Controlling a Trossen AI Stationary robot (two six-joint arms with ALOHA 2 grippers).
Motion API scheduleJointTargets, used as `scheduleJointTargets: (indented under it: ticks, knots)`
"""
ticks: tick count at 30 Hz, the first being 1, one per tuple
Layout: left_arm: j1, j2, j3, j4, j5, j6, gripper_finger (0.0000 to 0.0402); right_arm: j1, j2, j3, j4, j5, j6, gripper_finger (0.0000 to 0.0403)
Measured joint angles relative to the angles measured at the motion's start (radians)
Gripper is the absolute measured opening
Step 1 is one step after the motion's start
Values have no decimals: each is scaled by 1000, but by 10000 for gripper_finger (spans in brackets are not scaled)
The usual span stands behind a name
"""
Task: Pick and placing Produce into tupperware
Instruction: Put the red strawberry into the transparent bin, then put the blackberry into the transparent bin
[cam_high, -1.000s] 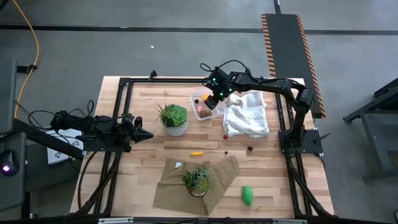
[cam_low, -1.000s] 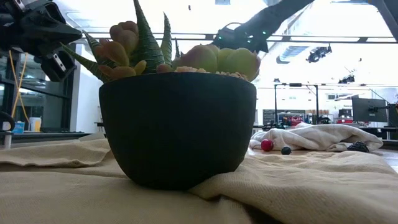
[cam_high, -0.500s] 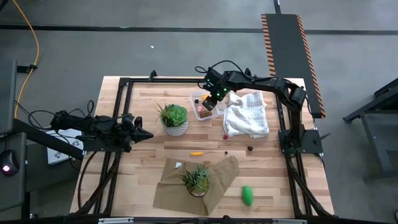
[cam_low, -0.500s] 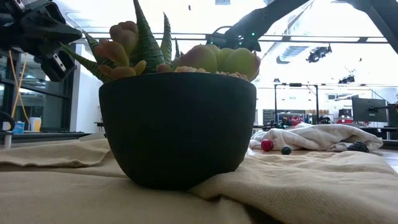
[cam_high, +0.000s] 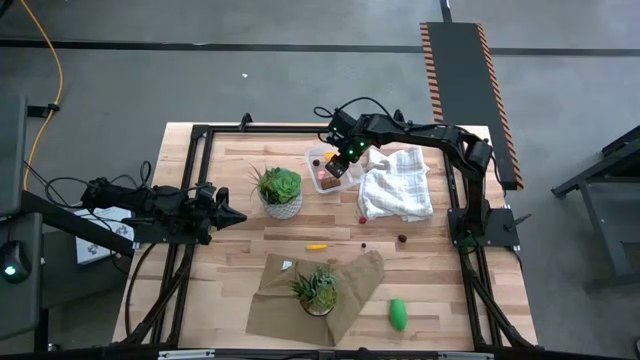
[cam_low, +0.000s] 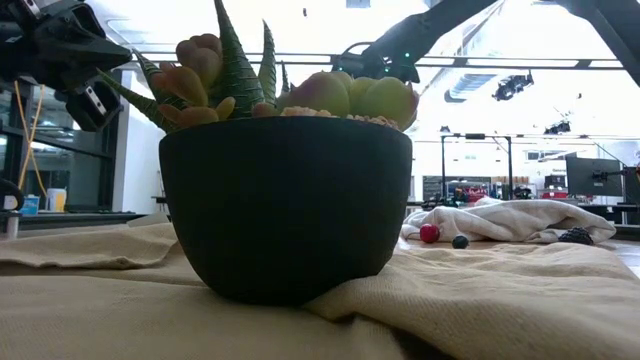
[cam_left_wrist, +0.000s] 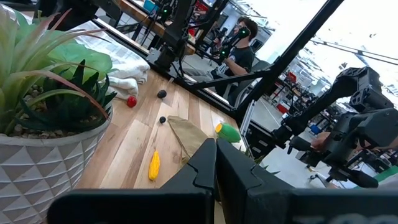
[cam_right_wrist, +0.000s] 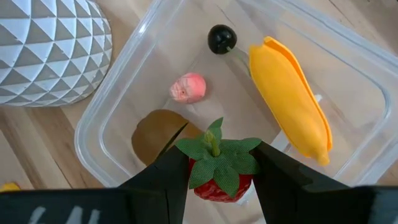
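High view slanting down on table (cam_high: 250, 215); low view level, probably touching-close behind dark pot (cam_low: 285, 205), also overhead.

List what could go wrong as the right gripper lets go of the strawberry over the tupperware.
1. The right gripper holds the strawberry above the tupperware, where a banana, a brown ball, a pink piece and a dark berry already lie; dropped, it might bounce off them and out.
2. The white patterned pot stands right beside the container, so a sideways retreat could clip it.
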Motion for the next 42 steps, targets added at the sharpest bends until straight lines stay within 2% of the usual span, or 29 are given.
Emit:
scheduleJointTargets:
  ticks: [11,18,23,28,33,42]
  knots:
    - [0,0,0,0,0,0,1,0,0,0,0,-4,1,175]
    - [0,0,0,0,0,0,1,0,-1,0,-9,-4,3,179]
    - [0,0,0,0,0,0,1,4,-10,0,-102,-3,3,179]
    - [0,0,0,0,0,0,1,34,-11,0,-215,49,0,179]
    - [0,0,0,0,0,0,1,82,-17,0,-248,85,3,179]
    - [0,0,0,0,0,0,1,129,-147,0,-255,156,73,179]
